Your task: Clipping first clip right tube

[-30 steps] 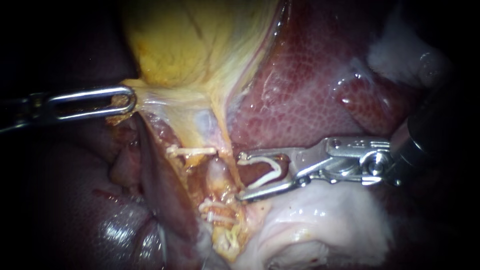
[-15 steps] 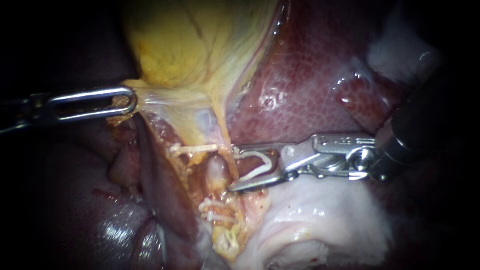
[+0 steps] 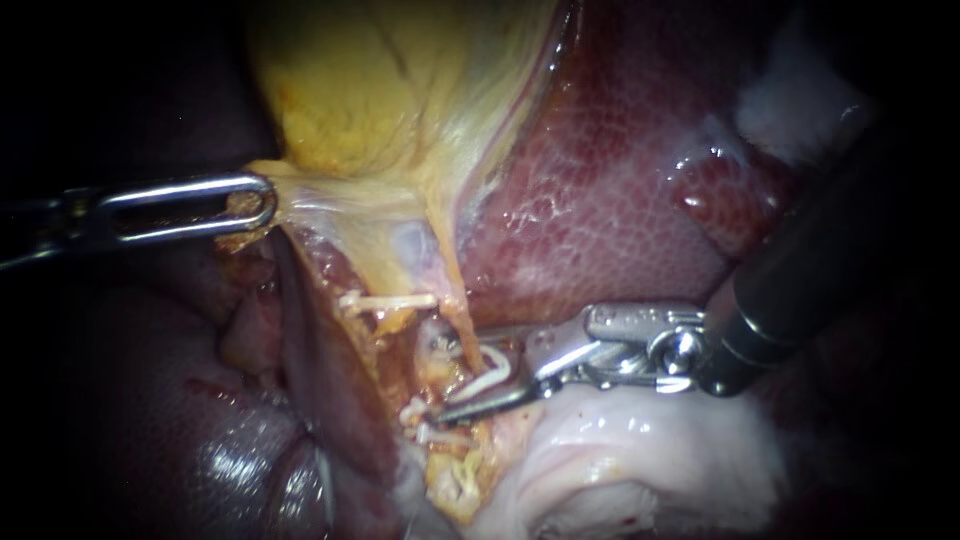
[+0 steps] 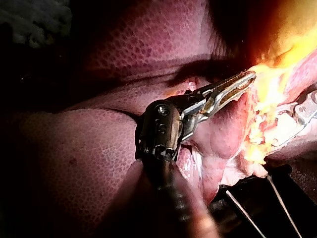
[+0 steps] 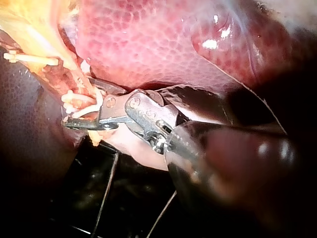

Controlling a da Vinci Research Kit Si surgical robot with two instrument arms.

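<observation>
The right instrument (image 3: 458, 372) comes in from the right with its jaws open, a wide gap between them; they grip a white clip (image 3: 492, 365) bent into an open V, one leg lying along each jaw; the jaws reach across the tube (image 3: 437, 348), a thin orange-yellow strand running down from the gallbladder's lower end; the upper jaw passes behind the tube, its tip showing beyond it, while the lower jaw lies across in front; whether the clip's legs already touch the tube cannot be told. In the right wrist view the same jaws point into the yellow strands, with the liver (image 3: 620, 170) lying above them.

The left instrument (image 3: 262, 205) comes in from the left; its long slotted jaws are clamped on the pale edge of the gallbladder's lower end, which looks stretched toward them.

Another white clip (image 3: 388, 299) lies crosswise just left of the tube; more white clips (image 3: 425, 428) sit close together just below the lower jaw's tip.
</observation>
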